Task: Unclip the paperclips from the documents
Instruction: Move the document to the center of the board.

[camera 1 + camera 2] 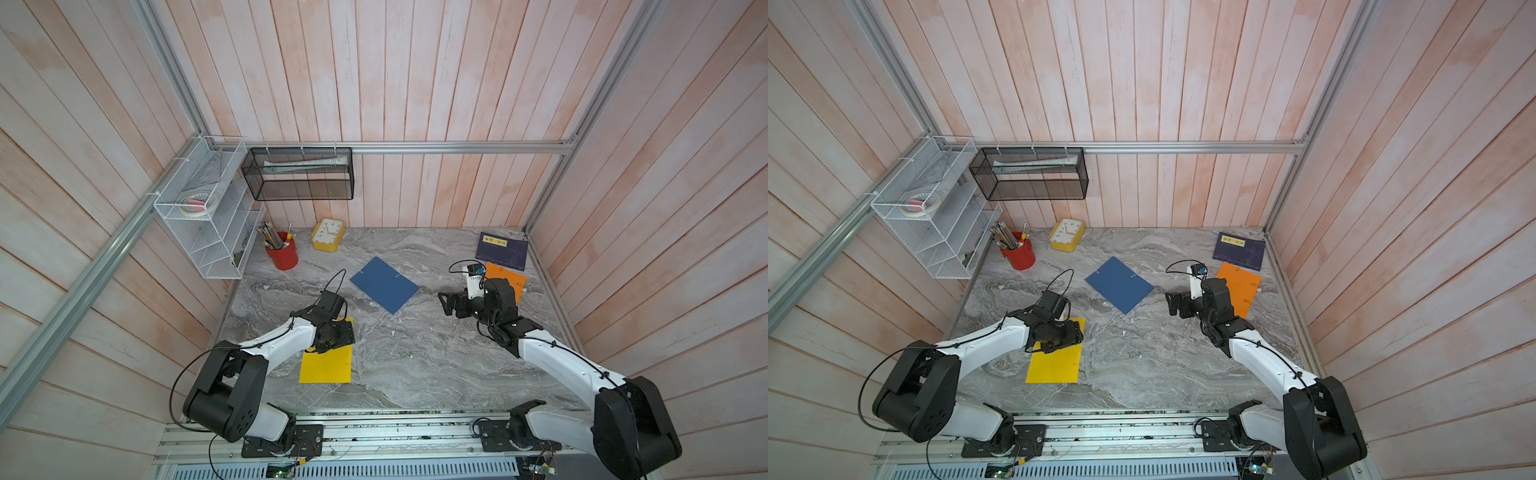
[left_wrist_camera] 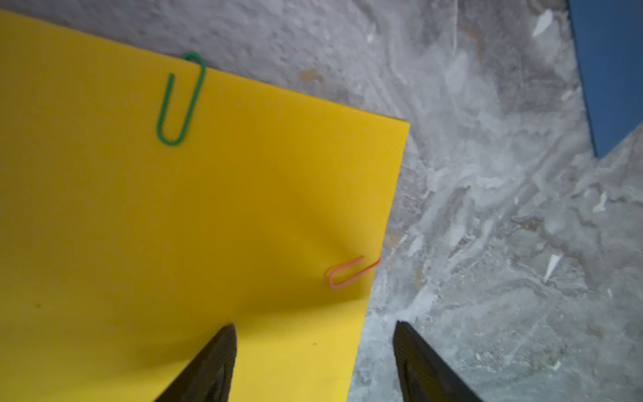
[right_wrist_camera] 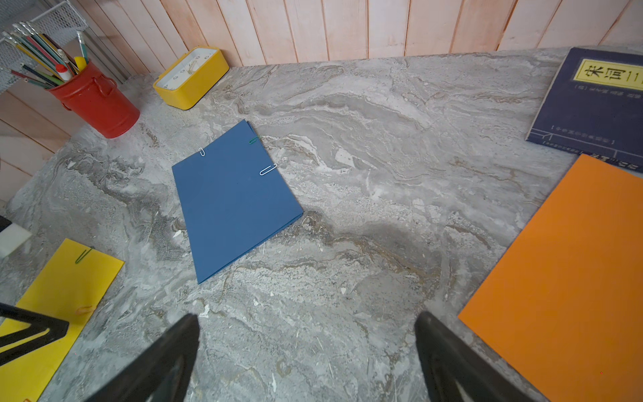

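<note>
Fingers of my left gripper [image 2: 313, 327] are spread, empty, astride one edge of the yellow document [image 2: 174, 226]. Pink paperclip [image 2: 351, 273] clipped on that edge; green paperclip [image 2: 179, 101] clipped on the adjoining edge. My right gripper [image 3: 306, 316]: spread, empty, well apart from the yellow document.

A mock office corner inside a robotics lab cell: marble-look tabletop [image 1: 415, 365], red pen pot [image 1: 283, 257], yellow clock [image 1: 328, 235], white wire rack [image 1: 195, 216], aluminium framing [image 1: 457, 146], plank walls [image 1: 415, 83], left arm [image 1: 282, 338] and right arm [image 1: 557, 365] bolted alongside.
</note>
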You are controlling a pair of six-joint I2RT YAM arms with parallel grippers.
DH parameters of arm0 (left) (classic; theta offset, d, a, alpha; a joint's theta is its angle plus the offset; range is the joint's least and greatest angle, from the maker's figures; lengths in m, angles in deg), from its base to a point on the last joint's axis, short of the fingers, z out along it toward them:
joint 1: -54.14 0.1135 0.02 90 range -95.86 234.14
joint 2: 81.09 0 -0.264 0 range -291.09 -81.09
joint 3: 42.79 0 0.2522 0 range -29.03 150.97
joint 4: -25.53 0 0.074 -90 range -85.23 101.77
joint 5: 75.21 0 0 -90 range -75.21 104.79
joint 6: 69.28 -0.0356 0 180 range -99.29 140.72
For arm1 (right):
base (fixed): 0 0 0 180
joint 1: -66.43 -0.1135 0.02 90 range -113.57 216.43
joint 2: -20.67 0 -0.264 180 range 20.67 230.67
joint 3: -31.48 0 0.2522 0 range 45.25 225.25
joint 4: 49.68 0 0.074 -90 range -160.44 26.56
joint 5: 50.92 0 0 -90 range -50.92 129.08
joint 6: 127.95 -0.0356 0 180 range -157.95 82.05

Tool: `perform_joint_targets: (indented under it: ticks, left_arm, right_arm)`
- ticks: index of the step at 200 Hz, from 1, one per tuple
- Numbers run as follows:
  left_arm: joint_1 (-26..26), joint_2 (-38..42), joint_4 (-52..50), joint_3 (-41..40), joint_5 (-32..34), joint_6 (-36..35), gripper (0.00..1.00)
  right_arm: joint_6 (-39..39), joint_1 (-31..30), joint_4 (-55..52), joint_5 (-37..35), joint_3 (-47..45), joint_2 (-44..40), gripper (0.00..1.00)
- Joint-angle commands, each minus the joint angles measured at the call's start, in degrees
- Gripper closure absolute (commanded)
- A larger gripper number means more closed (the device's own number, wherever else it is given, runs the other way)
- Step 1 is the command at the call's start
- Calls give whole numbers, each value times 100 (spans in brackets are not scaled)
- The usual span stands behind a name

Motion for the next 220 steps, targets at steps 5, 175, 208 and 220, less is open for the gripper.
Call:
perform_joint_targets:
  ticks: [5, 175, 208, 220]
  left_arm:
    - [-418, -418, -271, 22, -638, 327, 27]
    - [-1793, -1810, -538, 2737, -1196, 285, 23]
    - [-1556, -1252, -897, 2383, -889, 188, 22]
    - [-1368, -1038, -943, 2093, -727, 119, 22]
  right_arm:
    - [-124, -36, -80, 100, -112, -46, 2]
    - [-660, -182, -102, 226, -416, -28, 2]
    - [-749, -267, -407, 370, -320, 146, 2]
    - [-832, -282, -440, 583, -342, 148, 2]
